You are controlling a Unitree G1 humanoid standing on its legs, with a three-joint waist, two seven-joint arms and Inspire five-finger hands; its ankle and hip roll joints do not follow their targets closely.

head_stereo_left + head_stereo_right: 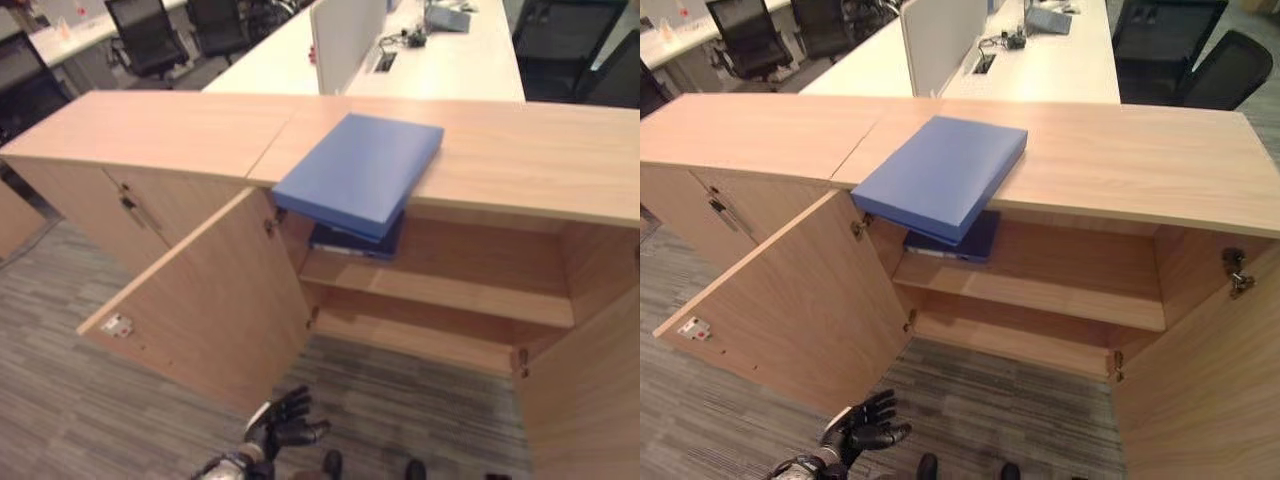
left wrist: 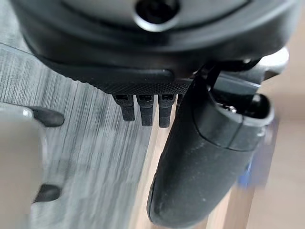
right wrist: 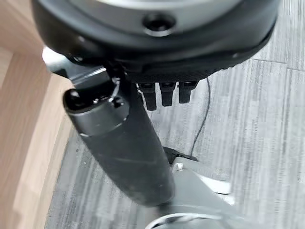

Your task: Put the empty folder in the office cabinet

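A light blue folder (image 1: 360, 170) lies flat on the wooden cabinet top (image 1: 530, 155), with its near corner jutting out over the open compartment. Under it, a darker blue folder (image 1: 355, 242) rests on the upper shelf (image 1: 450, 292) at the left end. My left hand (image 1: 283, 424) hangs low in front of the cabinet, above the carpet, fingers spread and empty; its thumb (image 2: 200, 157) stands out over the floor. My right hand (image 3: 128, 152) also hovers over the carpet beside a wooden panel, fingers straight, holding nothing.
Both cabinet doors stand open: the left door (image 1: 205, 300) swings out toward me, and the right door (image 1: 590, 400) is at the right edge. The lower shelf (image 1: 420, 340) is bare. White desks (image 1: 450, 60), a divider (image 1: 345, 35) and black chairs (image 1: 145, 35) stand behind.
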